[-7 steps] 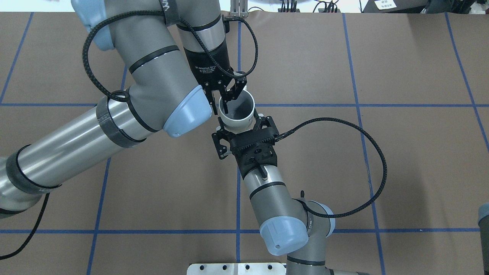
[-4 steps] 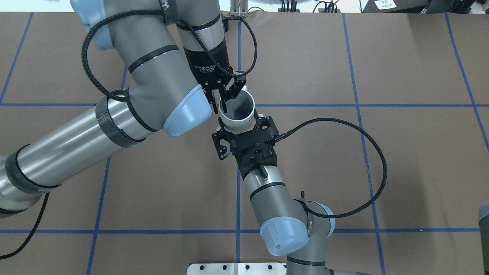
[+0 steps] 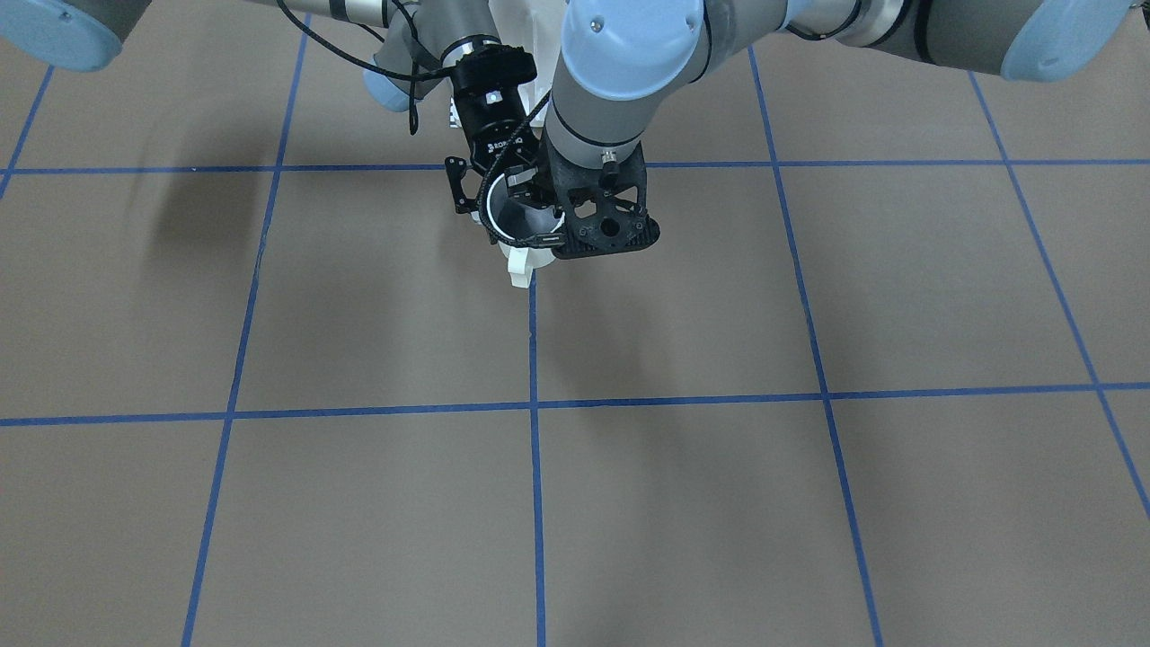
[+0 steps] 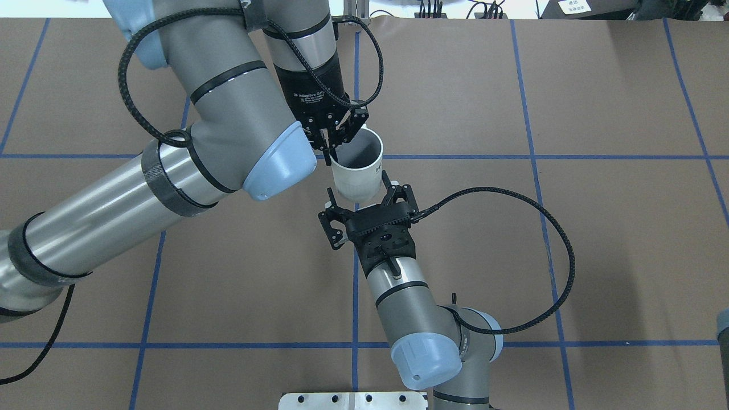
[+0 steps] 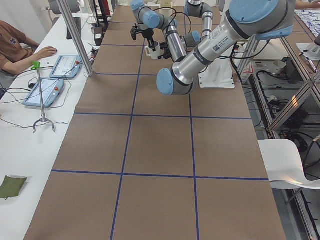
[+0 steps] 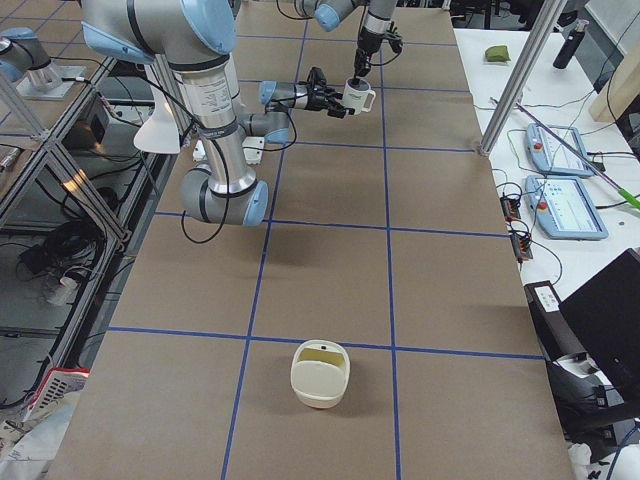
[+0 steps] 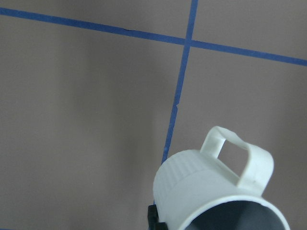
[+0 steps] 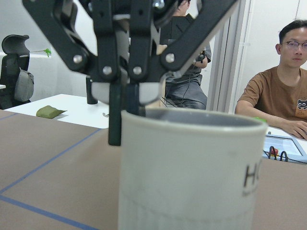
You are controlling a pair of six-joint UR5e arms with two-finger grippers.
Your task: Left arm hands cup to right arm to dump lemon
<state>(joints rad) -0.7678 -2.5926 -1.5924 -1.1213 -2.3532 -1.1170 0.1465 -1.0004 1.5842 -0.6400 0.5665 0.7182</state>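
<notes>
Though aloft, cup [image 4: 356,177] in left pincer [image 4: 332,155]

Robotics lab: under the left gripper [image 4: 335,151], a table [image 5: 150,150] papered brown, gridded with blue tape [image 4: 455,156]; beyond the right gripper [image 4: 363,195], teach pendants [image 5: 44,91] on a white bench [image 5: 20,150], a person [image 5: 15,47] seated there.

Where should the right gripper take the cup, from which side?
Grip the cup by its bare round wall below the rim, from the robot's side. The left gripper pinches the rim from above and the handle points away, leaving that wall free.
</notes>
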